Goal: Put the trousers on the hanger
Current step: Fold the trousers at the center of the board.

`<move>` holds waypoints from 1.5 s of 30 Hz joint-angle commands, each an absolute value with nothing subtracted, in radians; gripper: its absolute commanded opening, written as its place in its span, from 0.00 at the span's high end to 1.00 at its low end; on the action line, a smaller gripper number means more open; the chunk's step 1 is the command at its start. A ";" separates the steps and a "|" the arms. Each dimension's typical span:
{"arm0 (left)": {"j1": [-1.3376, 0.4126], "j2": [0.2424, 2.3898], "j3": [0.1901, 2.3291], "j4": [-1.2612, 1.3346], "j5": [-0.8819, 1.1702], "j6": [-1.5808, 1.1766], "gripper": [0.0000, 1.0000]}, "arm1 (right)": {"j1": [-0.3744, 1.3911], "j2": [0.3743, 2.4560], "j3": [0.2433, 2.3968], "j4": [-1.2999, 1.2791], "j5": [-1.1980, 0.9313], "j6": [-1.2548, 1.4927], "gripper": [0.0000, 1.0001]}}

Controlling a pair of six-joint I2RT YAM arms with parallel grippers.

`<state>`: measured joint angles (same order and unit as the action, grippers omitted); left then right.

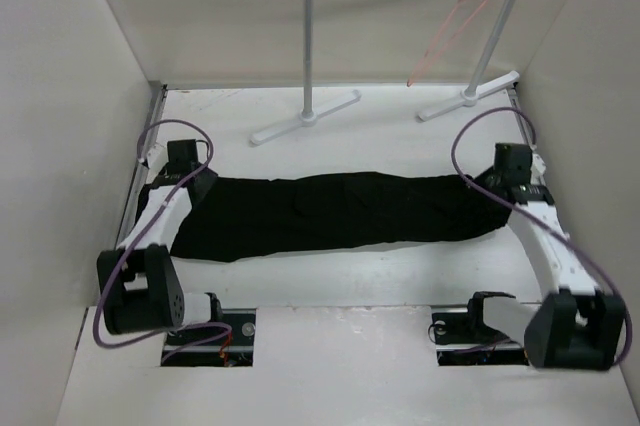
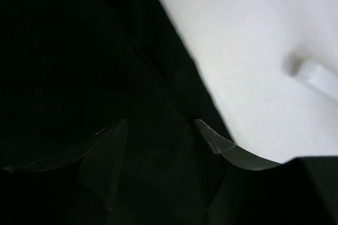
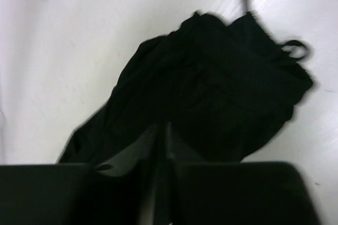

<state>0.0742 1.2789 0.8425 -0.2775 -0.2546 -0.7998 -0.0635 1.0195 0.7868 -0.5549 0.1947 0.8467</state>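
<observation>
- We are looking down on the white table, which is filling the middle and lower part of the top view; it is carrying everything else.
- The trousers are lying flat across the centre of the frame as one long black band, stretching from the left side to the right side; they are resting on the table and are well apart from the hanger.
- The rail stand is standing upright at the upper centre and upper right, its two white feet resting on the table beyond the trousers.
- The left gripper is sitting at the left end of the trousers; in its wrist view we are seeing its fingers standing apart over the black cloth, pinching nothing.
- The right gripper is sitting at the right end of the trousers; its jaws are pressing almost together with only a thin slit between them; the bunched cloth is lying just ahead, and we cannot tell whether any of it is caught.
- The hanger is hanging by its hook from the rail in the upper right, tilting slightly.
</observation>
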 commanded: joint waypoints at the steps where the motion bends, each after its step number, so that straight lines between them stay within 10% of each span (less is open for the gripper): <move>1: 0.111 1.339 0.807 -0.149 -0.151 -0.856 0.51 | -0.054 1.211 0.879 -0.408 -0.010 0.744 0.90; 20: 0.355 1.559 0.747 0.075 -0.112 -0.954 0.49 | -0.268 1.635 0.985 -0.295 0.077 0.828 0.94; 30: 0.124 1.372 0.923 0.025 -0.049 -0.939 0.25 | -0.110 1.274 0.945 -0.388 0.146 0.822 0.31; 33: 0.041 1.313 0.867 -0.046 -0.051 -0.939 0.36 | -0.062 1.166 0.843 -0.397 0.132 0.830 0.36; 34: -0.064 1.269 0.777 -0.087 -0.057 -0.942 0.56 | -0.018 1.070 0.722 -0.406 0.129 0.865 0.69; 37: -0.123 1.247 0.703 -0.086 -0.083 -0.942 0.62 | -0.015 1.032 0.629 -0.396 0.127 0.893 0.81; 45: -0.087 1.293 0.522 -0.005 -0.112 -0.933 0.63 | -0.183 1.176 0.523 -0.278 0.133 0.887 0.83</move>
<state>-0.1207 1.2858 0.5442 -0.0429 -0.0830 -0.9440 -0.1364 1.1522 0.5137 -0.3660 0.0971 0.8772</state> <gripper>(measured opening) 0.373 0.173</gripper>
